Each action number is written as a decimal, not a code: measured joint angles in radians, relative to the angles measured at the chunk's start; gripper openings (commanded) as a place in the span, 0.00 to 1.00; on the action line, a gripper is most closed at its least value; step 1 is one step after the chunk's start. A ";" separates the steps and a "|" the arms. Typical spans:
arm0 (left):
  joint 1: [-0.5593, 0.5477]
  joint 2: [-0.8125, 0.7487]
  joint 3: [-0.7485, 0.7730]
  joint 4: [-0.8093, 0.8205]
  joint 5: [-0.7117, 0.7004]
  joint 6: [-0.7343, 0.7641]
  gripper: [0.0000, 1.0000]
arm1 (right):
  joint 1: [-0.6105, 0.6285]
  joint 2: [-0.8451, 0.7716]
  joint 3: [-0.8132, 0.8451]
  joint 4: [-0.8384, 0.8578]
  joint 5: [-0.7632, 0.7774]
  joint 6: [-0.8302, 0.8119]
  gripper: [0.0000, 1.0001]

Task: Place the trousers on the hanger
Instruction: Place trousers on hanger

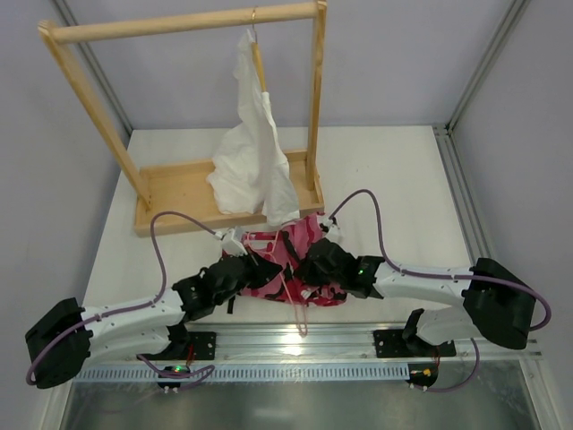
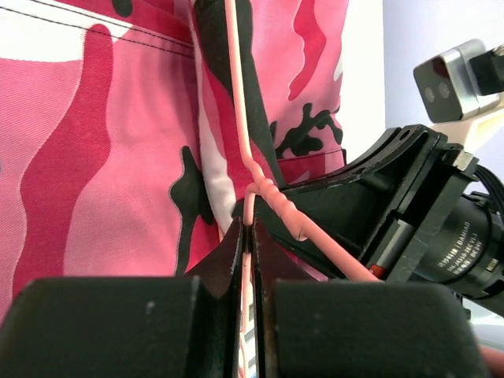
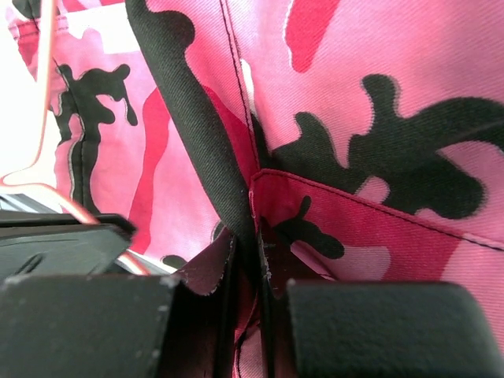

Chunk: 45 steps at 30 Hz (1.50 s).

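The pink, white and black camouflage trousers lie bunched on the table between my two grippers. My left gripper is shut on the thin pink wire hanger, one shoulder end of which hangs toward the near edge. In the left wrist view the left gripper pinches the hanger just below its twisted neck, with the trousers behind it. My right gripper is shut on the trousers. The right wrist view shows the right gripper clamped on a dark fold of the trousers, with the hanger at the left.
A wooden rack stands at the back on its tray base. A plain white garment hangs from it on a wooden hanger, its hem reaching down near the trousers. A metal rail runs along the near table edge.
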 measured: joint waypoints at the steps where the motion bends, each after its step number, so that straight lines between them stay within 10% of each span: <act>1: 0.000 0.011 0.001 0.007 0.003 0.000 0.01 | 0.000 0.004 0.004 0.001 -0.005 -0.003 0.14; 9: 0.004 0.100 0.022 0.069 0.033 0.012 0.01 | 0.004 0.088 0.055 0.076 -0.064 -0.026 0.46; 20: 0.006 0.026 0.028 0.019 0.032 0.019 0.00 | 0.002 0.005 0.057 0.006 -0.066 -0.077 0.56; 45: 0.005 0.058 0.037 -0.005 0.045 0.007 0.00 | 0.016 -0.157 0.010 -0.121 -0.094 -0.214 0.29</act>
